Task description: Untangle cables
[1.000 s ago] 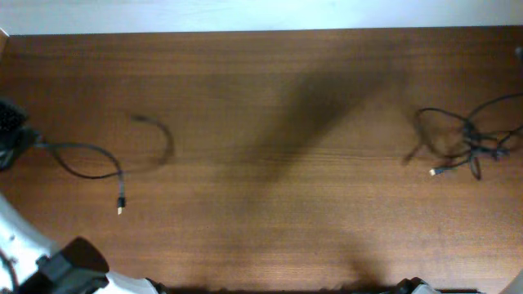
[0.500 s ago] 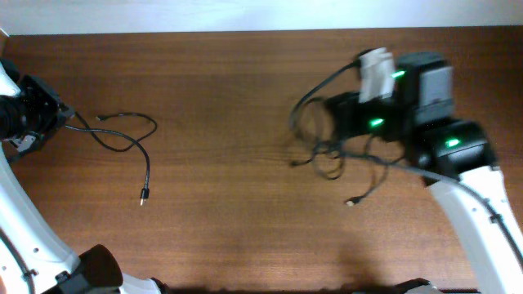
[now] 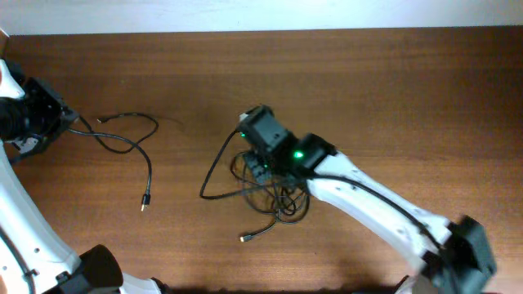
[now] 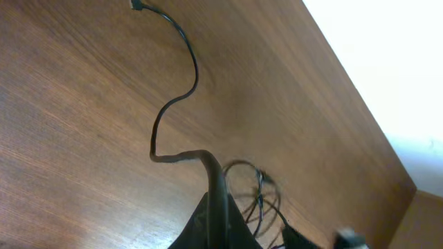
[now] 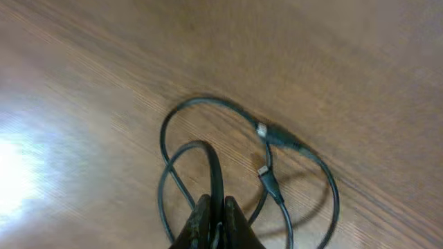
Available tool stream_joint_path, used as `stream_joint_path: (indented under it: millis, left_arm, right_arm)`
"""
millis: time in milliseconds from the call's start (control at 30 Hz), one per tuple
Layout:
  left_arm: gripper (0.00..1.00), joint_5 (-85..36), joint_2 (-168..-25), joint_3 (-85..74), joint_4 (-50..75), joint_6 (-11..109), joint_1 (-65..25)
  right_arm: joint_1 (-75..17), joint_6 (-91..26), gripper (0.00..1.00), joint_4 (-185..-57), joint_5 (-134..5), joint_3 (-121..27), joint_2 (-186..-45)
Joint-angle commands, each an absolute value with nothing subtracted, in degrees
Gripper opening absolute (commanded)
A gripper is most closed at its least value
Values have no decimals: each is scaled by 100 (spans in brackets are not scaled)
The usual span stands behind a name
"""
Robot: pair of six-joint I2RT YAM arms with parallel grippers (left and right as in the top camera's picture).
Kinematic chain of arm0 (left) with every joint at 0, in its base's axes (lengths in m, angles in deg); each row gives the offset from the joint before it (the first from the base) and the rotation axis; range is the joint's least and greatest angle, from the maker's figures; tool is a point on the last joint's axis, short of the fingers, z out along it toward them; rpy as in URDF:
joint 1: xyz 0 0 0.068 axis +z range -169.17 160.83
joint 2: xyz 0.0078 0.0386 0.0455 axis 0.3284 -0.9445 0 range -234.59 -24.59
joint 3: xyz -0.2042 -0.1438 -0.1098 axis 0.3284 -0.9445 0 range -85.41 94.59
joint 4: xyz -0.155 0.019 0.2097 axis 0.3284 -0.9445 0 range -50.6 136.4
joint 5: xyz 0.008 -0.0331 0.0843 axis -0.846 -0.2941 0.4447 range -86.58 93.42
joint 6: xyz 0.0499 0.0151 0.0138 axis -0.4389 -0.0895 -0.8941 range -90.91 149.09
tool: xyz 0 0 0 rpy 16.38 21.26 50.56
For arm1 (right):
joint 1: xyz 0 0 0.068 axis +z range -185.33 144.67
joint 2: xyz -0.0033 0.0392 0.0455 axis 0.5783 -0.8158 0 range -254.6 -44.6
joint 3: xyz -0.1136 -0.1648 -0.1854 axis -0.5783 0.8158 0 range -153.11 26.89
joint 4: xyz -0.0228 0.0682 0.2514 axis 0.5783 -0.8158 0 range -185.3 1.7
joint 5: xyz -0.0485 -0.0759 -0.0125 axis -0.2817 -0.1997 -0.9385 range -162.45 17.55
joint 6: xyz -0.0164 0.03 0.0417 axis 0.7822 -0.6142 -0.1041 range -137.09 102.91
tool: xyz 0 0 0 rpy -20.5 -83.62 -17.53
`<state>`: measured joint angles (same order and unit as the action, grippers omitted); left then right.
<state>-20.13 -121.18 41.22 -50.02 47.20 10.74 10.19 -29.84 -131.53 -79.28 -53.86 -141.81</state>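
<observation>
Right arm has swung in from the right half of the tabletop (image 3: 392, 90) to its middle, bringing the cable bundle (image 3: 274, 196) along. Left side is almost unchanged.

Nearest the front edge: a trailing plug (image 3: 243, 238), gold-tipped, lying flat on the wood at the end of a short tail that curls out of the bundle.

Just behind it: the bundle itself, thin black cords in several overlapping loops, resting on the tabletop. One long strand bows out to the left. From the right wrist, one wide oval loop shows, with two small silvery plug ends lying inside it, close together.

Right claw (image 5: 214, 204): fingers together, pinching a strand of the bundle that runs straight down between them. It sits at the bundle's far edge.

Left of centre, well apart from the bundle: single cable (image 3: 131, 145), untangled, laid out in loose open curves. One free end plug (image 3: 145, 204) points toward the front.

Farther back at the left edge: left claw (image 4: 218, 200), fingers clamped partway along the single cable.

Beyond: bare wood, then a pale wall (image 3: 245, 12).
</observation>
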Motion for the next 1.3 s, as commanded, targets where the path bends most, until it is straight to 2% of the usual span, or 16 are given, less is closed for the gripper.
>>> stream_joint_path:
  millis: [0,167,200,233,367,500,600,700,833,933,1067,1233,1267]
  left_arm:
    - [0,-2027,-12059,4162,-4965,4606,864]
    - [0,-1906,-12059,4162,-4950,4523,668]
    - [0,-1906,-12059,4162,-4948,4523,663]
    - [0,-1906,-12059,4162,-4952,4521,659]
    - [0,-1952,-12059,4162,-4932,4458,628]
    - [0,-1972,-12059,4162,-4449,4598,3]
    - [0,-1987,-12062,4162,-3494,5229,-928]
    - [0,-2120,-12083,4159,-1829,5669,-2204]
    - [0,-1513,-12368,4159,-52,6171,-3933]
    - [0,-1517,-12971,4159,1045,6429,-4974]
    - [0,-1524,-13917,4159,1699,6761,-5802]
    - [0,-2009,-14776,4159,2372,6836,-6331]
    - [8,-2005,-14866,4159,2440,6834,-6416]
  right_arm:
    - [997,-2842,4,-12864,-8134,-5340,-14800]
    - [993,-2501,4,-12313,-8164,-5340,-15125]
    - [993,-2481,40,-12224,-8225,-5355,-15101]
    - [984,-2481,99,-12235,-8252,-5416,-15047]
    - [953,-2322,99,-12748,-8704,-6155,-14262]
    - [746,-2309,99,-14394,-9069,-7331,-13222]
    - [496,-2309,99,-15233,-9076,-7700,-12400]
    - [429,-2311,99,-15679,-9071,-7700,-11720]
    - [431,-2363,99,-16346,-9071,-7698,-11480]
    - [431,-2466,99,-16659,-9082,-7698,-11480]
    - [429,-2508,99,-16713,-9323,-7700,-11300]
    - [429,-2505,99,-16711,-9414,-7733,-10704]
    - [429,-2505,99,-16744,-9414,-7733,-10597]
